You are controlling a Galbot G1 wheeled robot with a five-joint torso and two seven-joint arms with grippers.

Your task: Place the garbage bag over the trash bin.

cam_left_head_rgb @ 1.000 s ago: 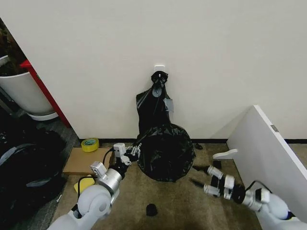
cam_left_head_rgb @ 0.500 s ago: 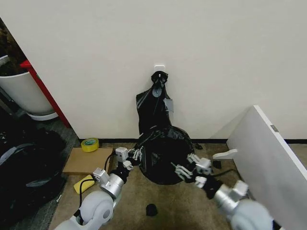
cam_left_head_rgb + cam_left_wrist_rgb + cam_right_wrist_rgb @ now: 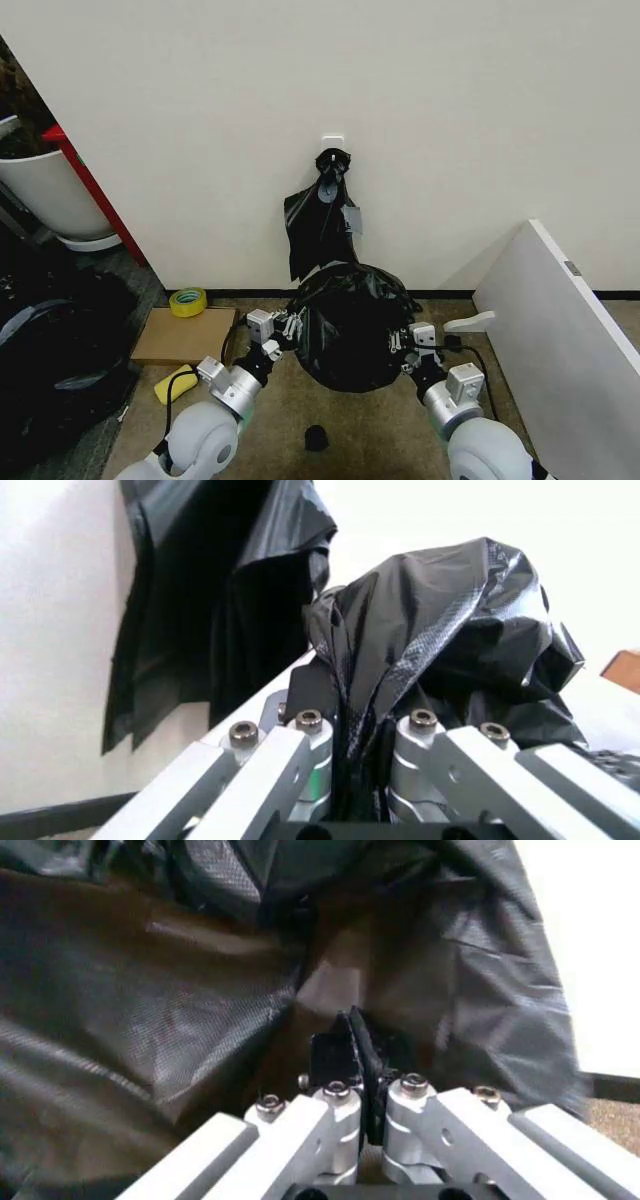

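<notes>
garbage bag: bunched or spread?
Spread. The garbage bag domes wide, the left hand and right hand pinching opposite sides.

Glossy crinkled plastic garbage bag (image 3: 352, 325)

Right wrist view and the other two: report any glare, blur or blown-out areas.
Right wrist view: soft and blurred, brownish sheen on the garbage bag, wall corner blown white. Left wrist view: sharp glints on the bag's folds, fingers in focus, wall overexposed. Head view: even light, faint gloss on the bag.
</notes>
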